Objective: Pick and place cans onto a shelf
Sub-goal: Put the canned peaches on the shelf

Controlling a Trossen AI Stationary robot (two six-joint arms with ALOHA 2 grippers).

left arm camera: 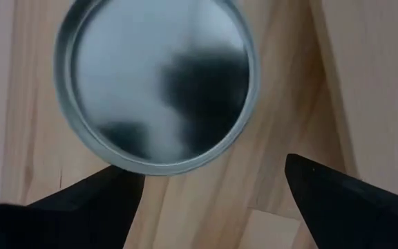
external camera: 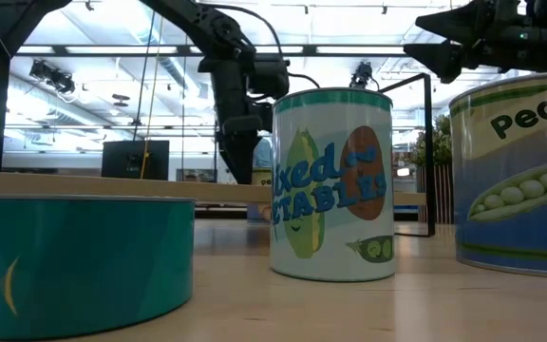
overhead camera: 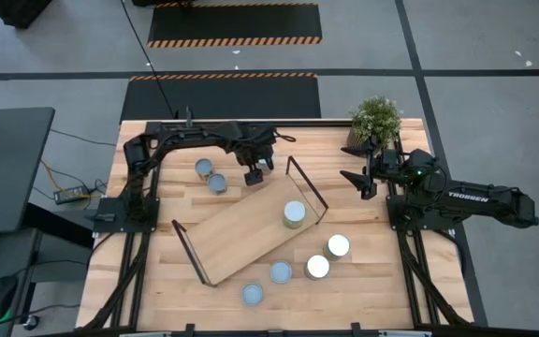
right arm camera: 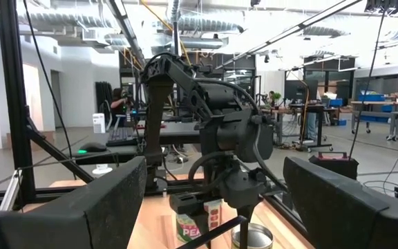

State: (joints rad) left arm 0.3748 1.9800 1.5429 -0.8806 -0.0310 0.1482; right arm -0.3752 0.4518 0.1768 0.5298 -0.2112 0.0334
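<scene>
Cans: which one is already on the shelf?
The can near the shelf's right end. It alone sits on the board; the others stand on the tabletop.

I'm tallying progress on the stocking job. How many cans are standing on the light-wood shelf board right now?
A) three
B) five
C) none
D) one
D: the high view shows a single can on the shelf, near its right wire end; the other cans sit on the table around it.
</scene>
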